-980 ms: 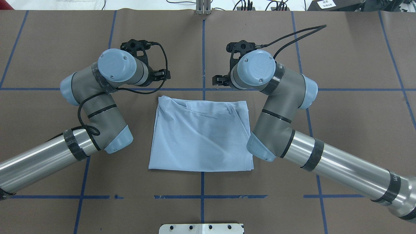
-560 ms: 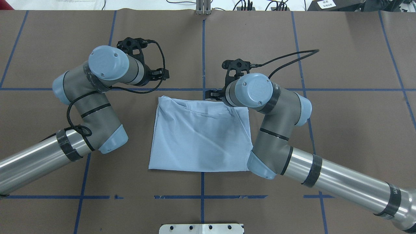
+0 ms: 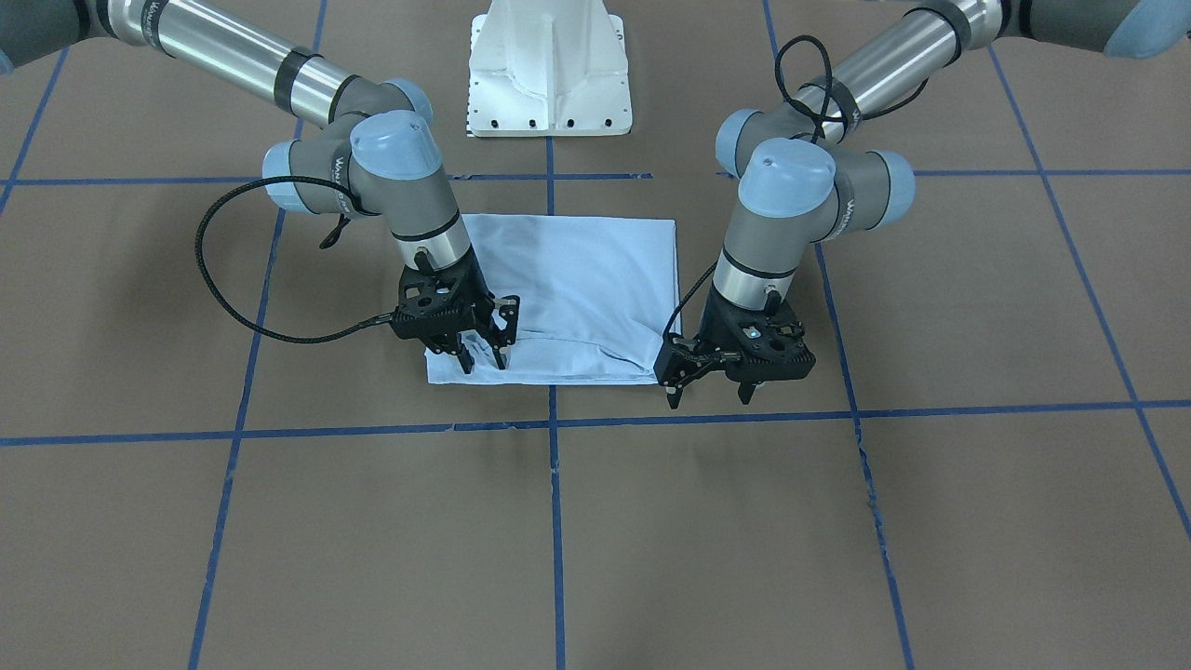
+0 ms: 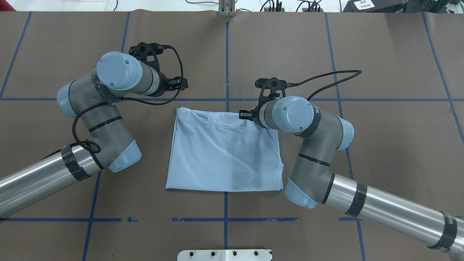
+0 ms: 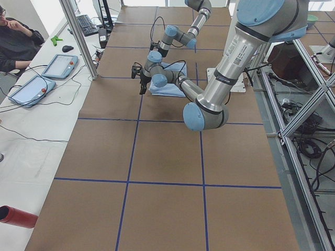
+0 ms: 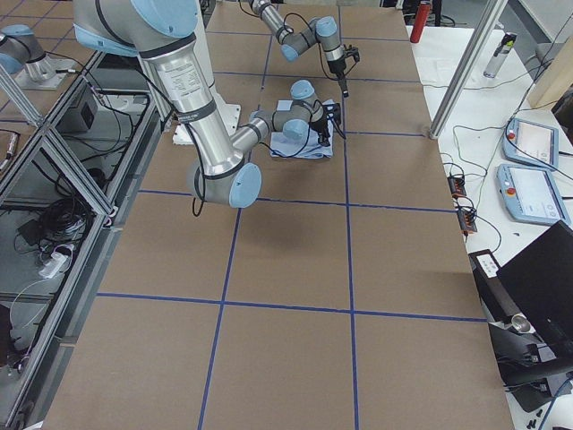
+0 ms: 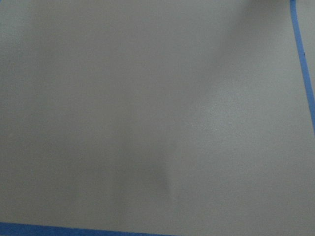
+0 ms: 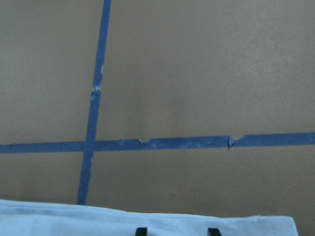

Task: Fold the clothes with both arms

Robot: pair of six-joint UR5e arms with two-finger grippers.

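As our right gripper (image 3: 481,358), jaws apart, stands over the T-shirt (image 3: 586,270), our left gripper (image 3: 708,398) gapes beside its corner, a white pedestal (image 3: 549,74) at the table (image 3: 279,521) edge.

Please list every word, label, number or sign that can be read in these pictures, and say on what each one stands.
Nothing can be read with certainty.
Dark lettering on the left arm, on its silver tube: too blurred to read.
Lettering on the right arm, near the wrist: too small.
White label beyond the table's far edge: too small.
T-shirt: no print or label shows.
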